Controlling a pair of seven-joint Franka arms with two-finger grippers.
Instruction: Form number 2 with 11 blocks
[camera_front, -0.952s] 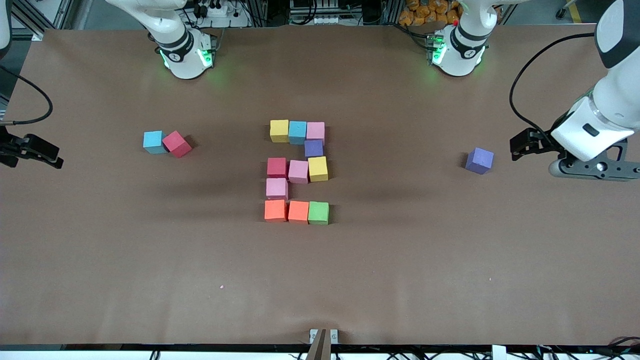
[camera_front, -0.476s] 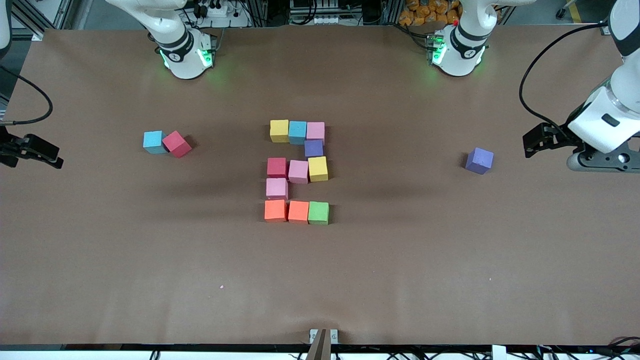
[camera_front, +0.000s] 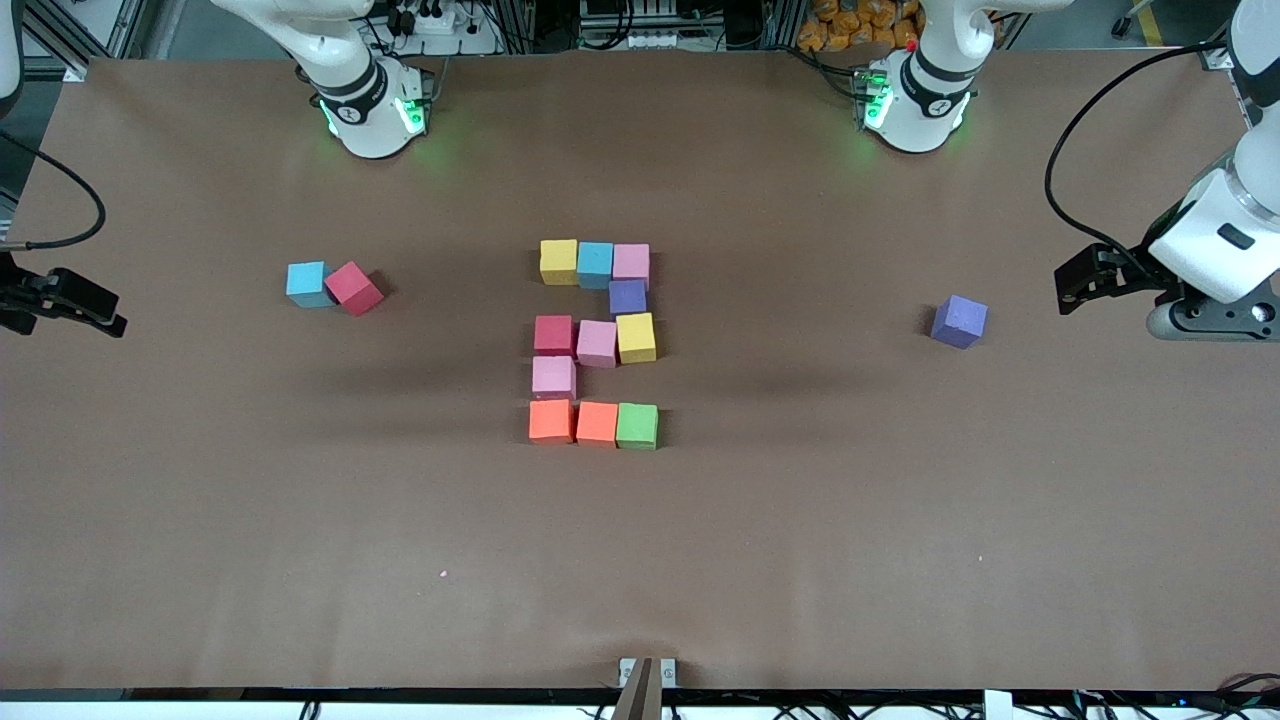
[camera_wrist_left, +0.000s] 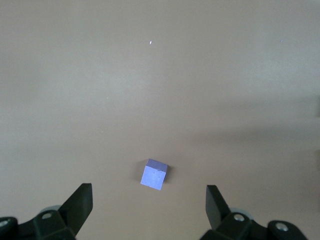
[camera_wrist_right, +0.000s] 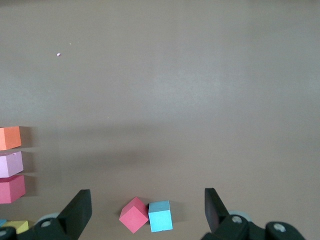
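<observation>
At table centre, your number 2 (camera_front: 595, 342) reads complete: eleven blocks. Spare purple block (camera_wrist_left: 153, 174) lies apart under left gripper (camera_wrist_left: 149, 200), jaws wide, empty. Right gripper (camera_wrist_right: 147, 202) likewise, probably parked.

Both arms stand drawn out to the ends of the bench, each base lit green. The left end effector (camera_wrist_left: 148, 205) hangs above the bench at the left arm's end, its two fingers (camera_wrist_left: 80, 204) spread wide and empty. The right end effector (camera_wrist_right: 147, 207) hangs at the right arm's end, fingers likewise wide apart, holding nothing.
</observation>
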